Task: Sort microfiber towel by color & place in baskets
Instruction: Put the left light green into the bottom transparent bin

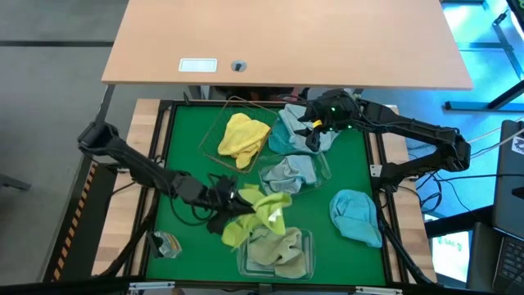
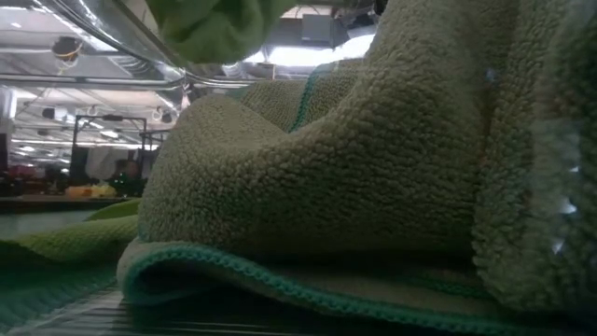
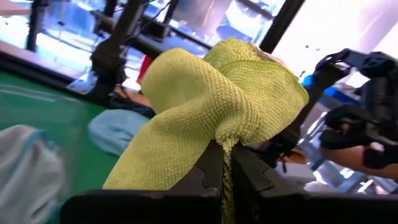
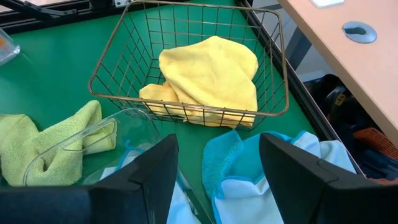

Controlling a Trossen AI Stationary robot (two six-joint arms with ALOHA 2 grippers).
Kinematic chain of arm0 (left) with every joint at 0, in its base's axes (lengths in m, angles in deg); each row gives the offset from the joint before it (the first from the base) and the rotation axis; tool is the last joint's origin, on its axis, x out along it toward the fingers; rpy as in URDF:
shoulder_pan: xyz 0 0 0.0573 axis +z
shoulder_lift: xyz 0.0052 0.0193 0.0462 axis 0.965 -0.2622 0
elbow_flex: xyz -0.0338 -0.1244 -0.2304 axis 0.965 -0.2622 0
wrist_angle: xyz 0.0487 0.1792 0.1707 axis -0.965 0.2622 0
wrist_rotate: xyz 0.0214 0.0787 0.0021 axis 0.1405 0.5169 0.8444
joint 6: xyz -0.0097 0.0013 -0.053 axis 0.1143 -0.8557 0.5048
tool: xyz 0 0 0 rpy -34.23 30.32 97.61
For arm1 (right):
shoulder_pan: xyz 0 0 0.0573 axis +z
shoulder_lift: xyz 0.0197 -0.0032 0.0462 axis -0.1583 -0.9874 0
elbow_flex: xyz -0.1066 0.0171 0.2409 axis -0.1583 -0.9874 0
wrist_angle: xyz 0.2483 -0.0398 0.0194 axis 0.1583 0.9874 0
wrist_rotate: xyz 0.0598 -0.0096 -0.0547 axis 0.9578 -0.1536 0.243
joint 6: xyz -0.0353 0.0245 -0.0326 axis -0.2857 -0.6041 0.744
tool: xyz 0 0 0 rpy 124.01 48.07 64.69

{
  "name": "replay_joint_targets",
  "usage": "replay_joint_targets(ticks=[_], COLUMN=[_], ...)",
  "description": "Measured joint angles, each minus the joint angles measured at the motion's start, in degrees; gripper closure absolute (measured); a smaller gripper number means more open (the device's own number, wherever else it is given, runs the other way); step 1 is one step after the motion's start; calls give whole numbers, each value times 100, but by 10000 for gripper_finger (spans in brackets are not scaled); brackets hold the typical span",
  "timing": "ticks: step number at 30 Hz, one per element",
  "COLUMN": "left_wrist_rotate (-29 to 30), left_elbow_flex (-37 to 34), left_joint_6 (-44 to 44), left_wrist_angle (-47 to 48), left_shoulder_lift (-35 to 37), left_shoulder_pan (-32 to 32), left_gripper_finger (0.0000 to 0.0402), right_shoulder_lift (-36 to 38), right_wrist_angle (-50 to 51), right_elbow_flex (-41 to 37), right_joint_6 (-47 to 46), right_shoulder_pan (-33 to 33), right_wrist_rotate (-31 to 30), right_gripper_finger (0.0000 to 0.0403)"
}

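My left gripper (image 1: 228, 202) is shut on a lime green towel (image 1: 260, 211) just beyond the near clear tub (image 1: 304, 244), which holds olive green towels (image 1: 274, 248). My right gripper (image 4: 217, 180) is open above a heap of light blue towels (image 1: 296, 135) at the table's far side, touching nothing. The wire basket (image 4: 273, 68) holds a yellow towel (image 4: 211, 71). A second clear tub (image 1: 321, 168) in the middle holds a pale blue-grey towel (image 1: 288, 172). Another blue towel (image 1: 356, 215) lies on the mat to the right. My left gripper pinches a gathered fold of the lime towel (image 3: 229, 140) between its two fingers (image 3: 208, 171). The fingers come about level from the table's left. The cloth bunches up beyond the fingertips and drapes down one side; whether it hangs clear of the tub I cannot tell.
Olive towel with teal edging (image 2: 354, 187) fills the low view. A small grey-green object (image 1: 165, 243) lies at the mat's near left corner. A wooden desk (image 1: 286, 37) stands past the far edge. Bare green mat (image 1: 188, 147) lies on the left.
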Motion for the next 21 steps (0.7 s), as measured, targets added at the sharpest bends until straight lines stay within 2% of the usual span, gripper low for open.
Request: replay_joint_targets(ticks=[9,16,21], left_wrist_rotate=[70,-269,-518], left_elbow_flex=[137,1061,1586], left_joint_6=[14,-526,-652], left_wrist_angle=[-1121,-1064,-233], left_shoulder_lift=[-701,-1489,-1948], left_shoulder_pan=[-297,-385,-385], left_gripper_finger=[399,398,397], right_shoulder_lift=[-1,0,-1], right_wrist_angle=[1,1,1], right_elbow_flex=[0,-2,-2], right_joint_6=[0,0,0], right_shoulder_pan=[0,0,2], right_wrist_rotate=[0,0,0], right_gripper_finger=[178,178,178])
